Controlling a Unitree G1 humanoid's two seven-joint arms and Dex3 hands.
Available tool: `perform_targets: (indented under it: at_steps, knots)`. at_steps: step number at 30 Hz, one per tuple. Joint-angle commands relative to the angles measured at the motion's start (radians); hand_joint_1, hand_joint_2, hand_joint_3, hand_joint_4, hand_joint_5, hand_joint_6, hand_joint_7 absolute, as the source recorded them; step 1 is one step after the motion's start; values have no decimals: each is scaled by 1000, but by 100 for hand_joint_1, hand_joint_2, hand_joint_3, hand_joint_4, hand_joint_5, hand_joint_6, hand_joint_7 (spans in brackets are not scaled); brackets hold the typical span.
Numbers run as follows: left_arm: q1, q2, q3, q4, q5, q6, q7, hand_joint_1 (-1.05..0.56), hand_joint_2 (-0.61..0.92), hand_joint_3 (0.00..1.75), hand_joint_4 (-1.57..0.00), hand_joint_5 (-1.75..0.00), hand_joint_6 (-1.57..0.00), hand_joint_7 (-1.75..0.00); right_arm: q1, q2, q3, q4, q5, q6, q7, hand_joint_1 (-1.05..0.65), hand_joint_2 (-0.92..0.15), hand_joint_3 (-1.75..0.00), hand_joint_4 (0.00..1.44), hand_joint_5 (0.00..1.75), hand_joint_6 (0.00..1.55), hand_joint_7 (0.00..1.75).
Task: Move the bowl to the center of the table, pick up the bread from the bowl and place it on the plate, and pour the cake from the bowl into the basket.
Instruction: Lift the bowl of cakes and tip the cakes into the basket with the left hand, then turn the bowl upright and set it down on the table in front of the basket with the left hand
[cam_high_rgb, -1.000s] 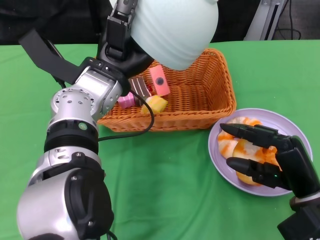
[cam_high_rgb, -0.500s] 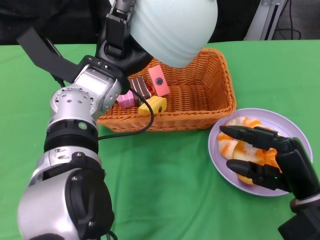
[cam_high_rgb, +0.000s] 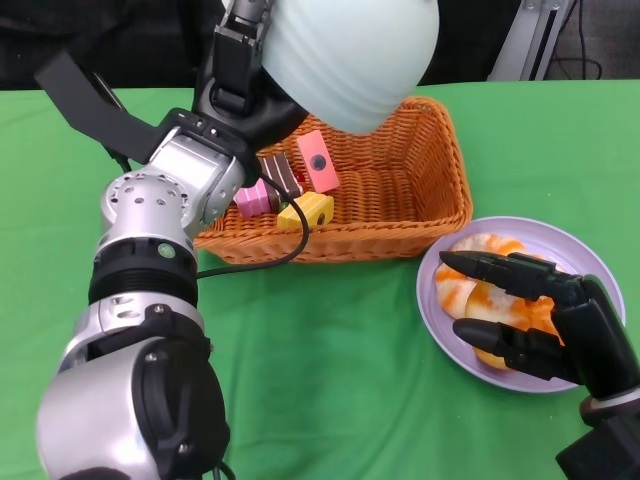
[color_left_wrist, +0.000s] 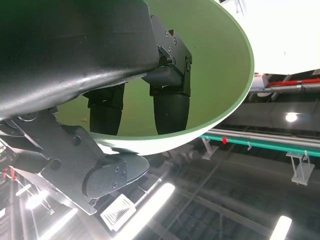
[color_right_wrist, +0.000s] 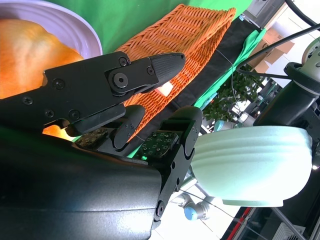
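1. Head view shows my left hand (cam_high_rgb: 240, 75) holding the pale green bowl (cam_high_rgb: 350, 55) upended above the wicker basket (cam_high_rgb: 420, 190), fingers inside the rim and a thumb outside, as the left wrist view confirms.
2. The yellow cake piece (cam_high_rgb: 306, 210) has shifted slightly over the last second, settling at the basket's near wall beside the pink cake piece (cam_high_rgb: 318, 160), the brown striped piece (cam_high_rgb: 281, 175) and the magenta one (cam_high_rgb: 252, 200). The bowl has barely moved.
3. The left wrist view shows the bowl's interior bare, so I judge the pour finished: all the cake lies in the basket.
4. My right hand (cam_high_rgb: 535, 320) hovers over the purple plate (cam_high_rgb: 580, 250), fingers spread and holding nothing. The orange-glazed bread (cam_high_rgb: 470, 275) rests on the plate beneath it.
5. What remains, I judge, is righting the bowl and setting it down on the green table (cam_high_rgb: 340, 400), clear of the basket.
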Motion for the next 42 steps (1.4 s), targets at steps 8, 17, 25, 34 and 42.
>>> perform_targets:
  at_steps: [8, 17, 25, 34, 42]
  knots:
    - [44, 36, -96, -85, 58, -33, -126, -10, 57, 106, -64, -175, -57, -174, 6, -17, -4, -8, 9, -13, 2, -55, -92, -8, 100, 12, 81, 0]
    - [134, 45, -224, -229, 187, -190, -214, -14, 82, 73, -67, -175, -57, -174, 8, -17, -12, -13, 10, -20, -16, -55, -92, -8, 99, 13, 81, 0]
    - [160, 61, -268, -236, 248, -318, -254, -14, 91, 66, -68, -175, -58, -174, 4, -9, -21, -21, 14, -29, -34, -56, -92, -8, 100, 13, 80, 0]
    - [155, 93, -305, -181, 346, -526, -309, -13, 85, 69, -68, -175, -67, -155, -8, -11, -22, -23, 21, -19, -21, -55, -92, -11, 97, 13, 78, 0]
    - [185, 108, -345, -212, 430, -705, -298, -13, 70, 87, -73, -174, -73, -148, -9, -10, -35, -24, 63, -33, 13, -53, -92, -11, 96, 13, 76, 0]
